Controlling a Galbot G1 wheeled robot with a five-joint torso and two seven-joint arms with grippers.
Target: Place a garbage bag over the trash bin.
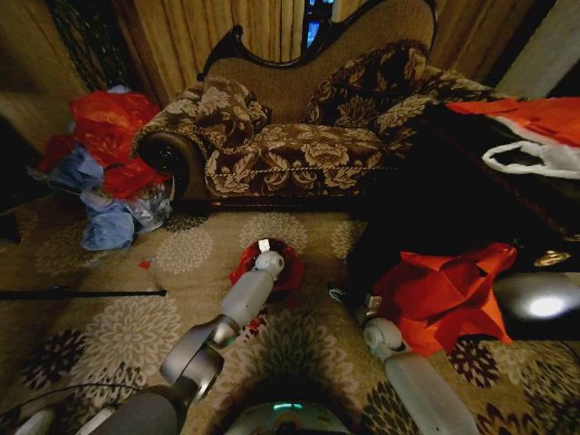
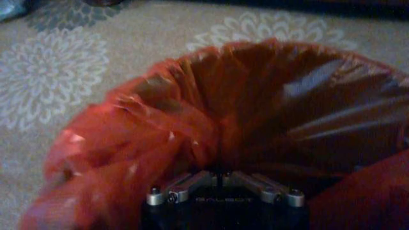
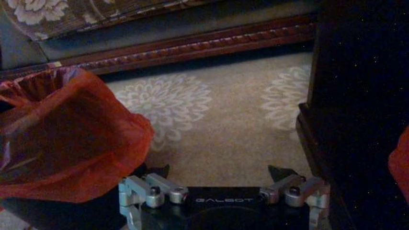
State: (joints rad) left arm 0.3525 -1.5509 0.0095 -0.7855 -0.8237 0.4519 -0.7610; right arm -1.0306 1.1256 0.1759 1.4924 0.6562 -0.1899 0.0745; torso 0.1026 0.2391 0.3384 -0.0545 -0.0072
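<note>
The red-orange garbage bag [image 2: 211,120] stands open on the flowered carpet, its mouth spread wide and its rim crinkled. My left gripper [image 2: 221,173] is shut on a fold of that rim. From the head view the bag [image 1: 288,272] lies just in front of the sofa, with the left gripper [image 1: 265,246] over it. The trash bin [image 3: 51,212] shows as a dark base under the bag [image 3: 64,139]. My right gripper [image 3: 219,173] hangs open beside the bag, a little apart from it and low over the carpet; in the head view that right gripper [image 1: 349,297] is right of the bin.
A patterned sofa [image 1: 299,136] stands behind the bin. Red and pale blue bags [image 1: 104,154] are heaped at the left. A dark table [image 1: 453,208] close on the right carries loose red bags [image 1: 444,290] and a white bag [image 1: 535,159]. A black rod [image 1: 82,294] lies on the carpet.
</note>
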